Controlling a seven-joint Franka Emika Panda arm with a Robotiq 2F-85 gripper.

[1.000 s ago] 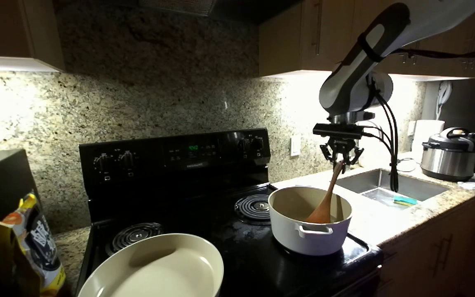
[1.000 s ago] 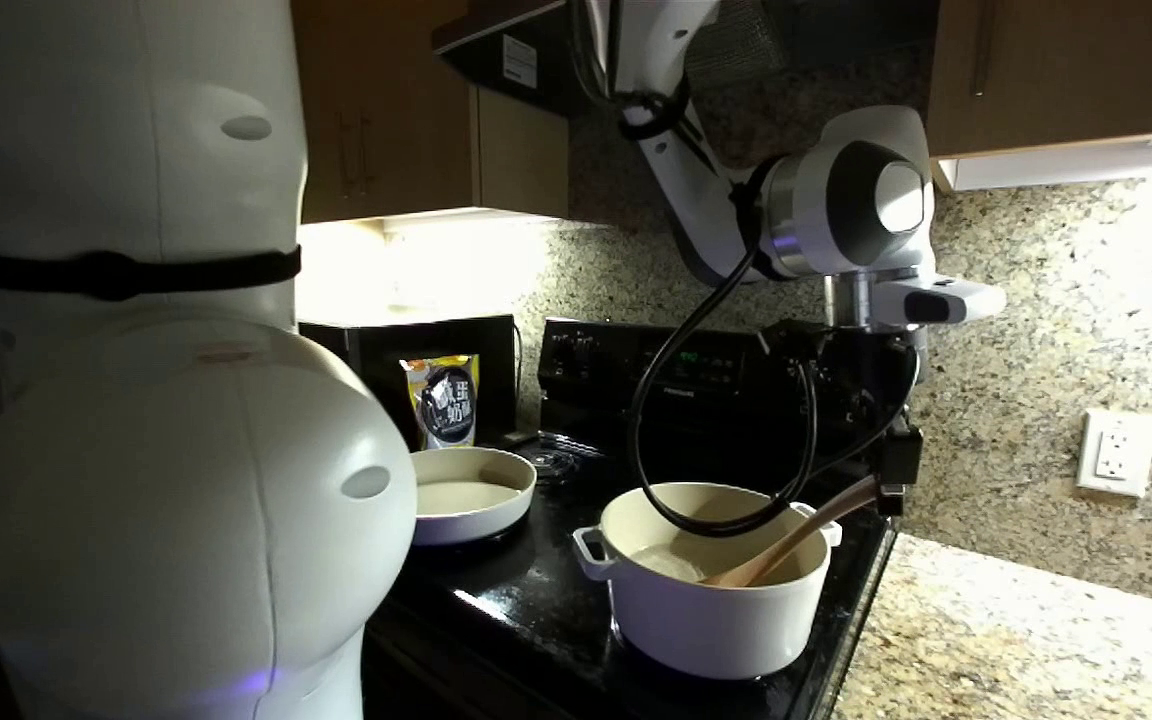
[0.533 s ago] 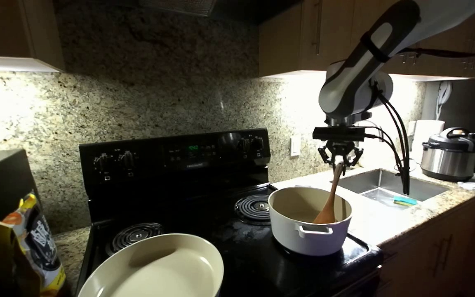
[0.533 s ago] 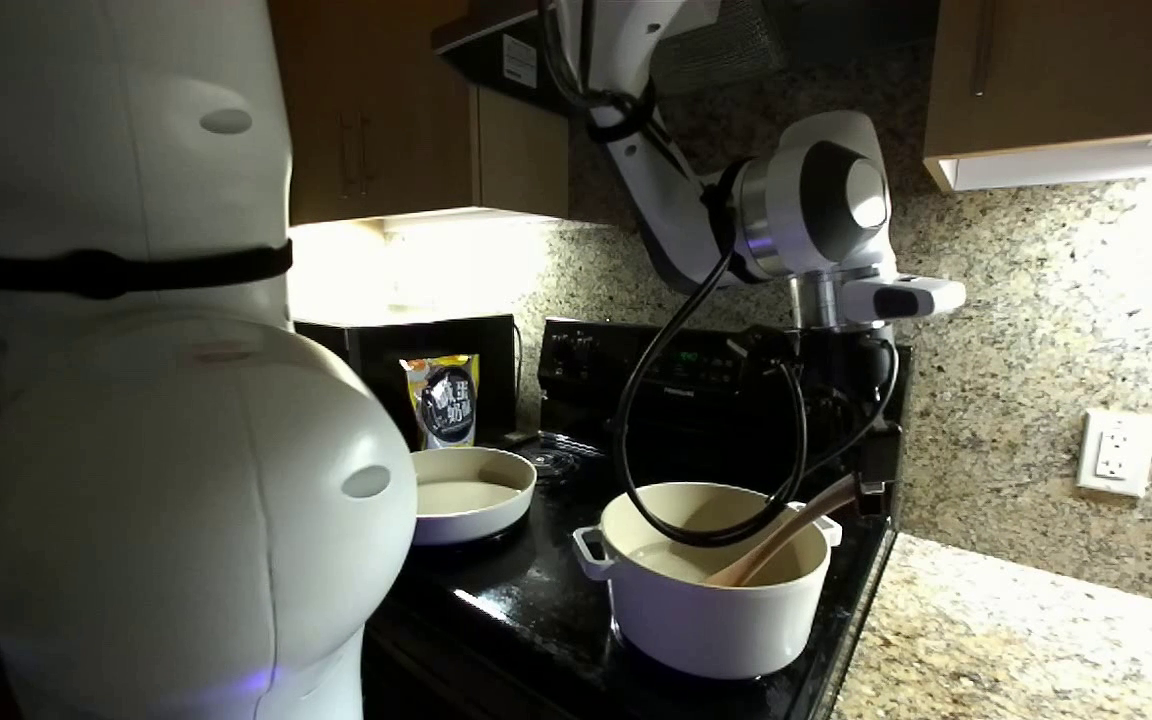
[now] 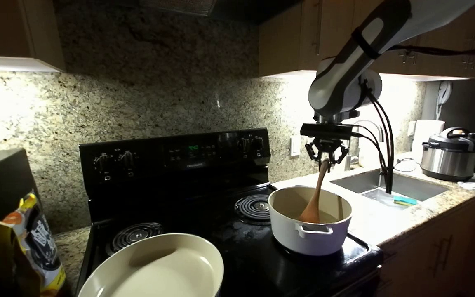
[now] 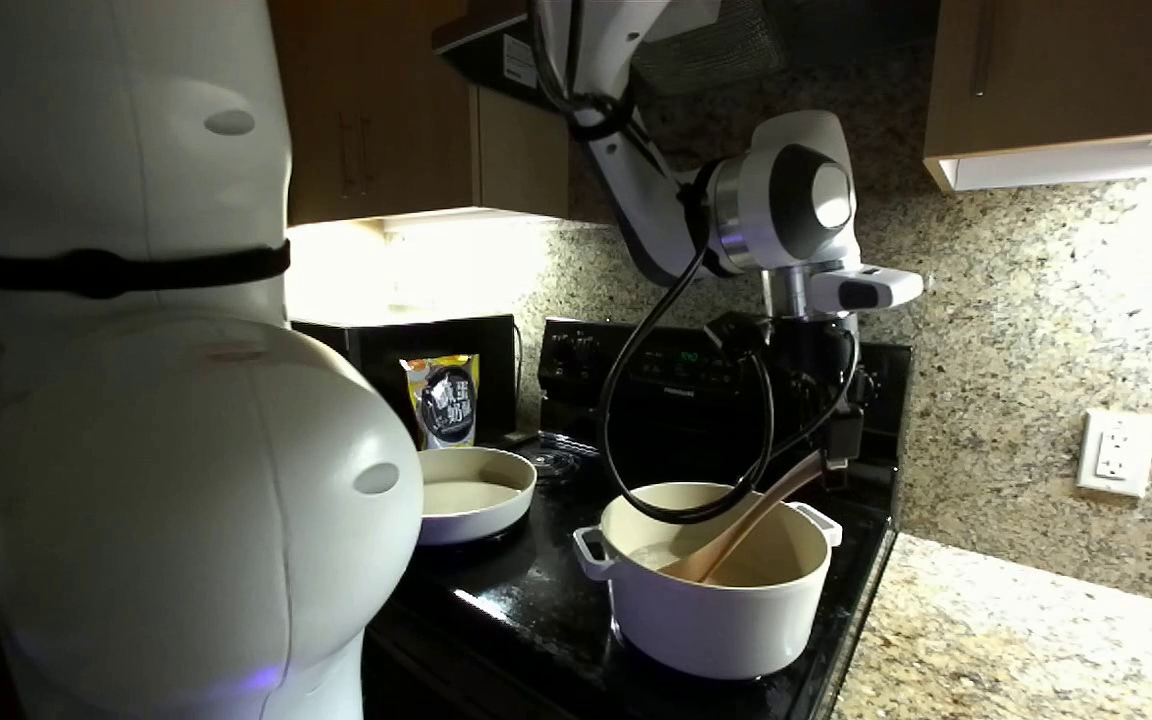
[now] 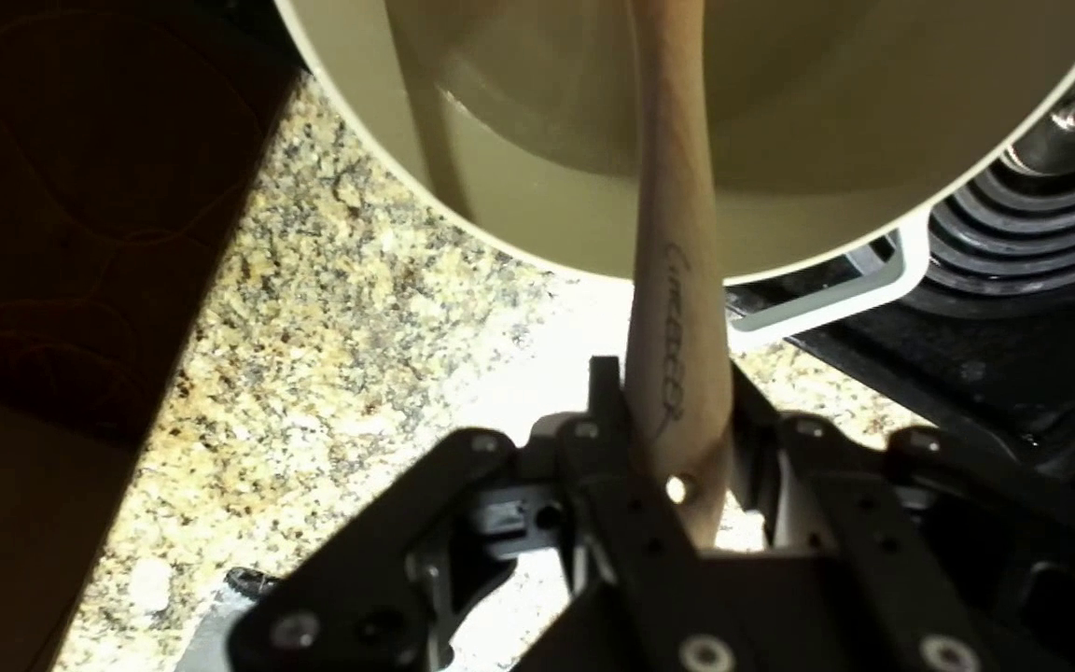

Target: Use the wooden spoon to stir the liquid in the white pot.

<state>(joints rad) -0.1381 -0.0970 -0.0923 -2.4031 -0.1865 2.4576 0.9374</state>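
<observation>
Pincer grasping wooden spoon at its upper end; below pincer, spoon slants down into white pot.

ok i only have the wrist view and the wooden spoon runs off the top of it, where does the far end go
Observer: The wooden spoon has its broad end down inside the white pot.
Operator: and what's on the side of the white pot i can't see
Observer: A second side handle, opposite the one your view shows.
Operator: ok any other cookware close to it
Observer: Yes, a wide, shallow cream dish sits on the same black coil stove as the white pot.
</observation>
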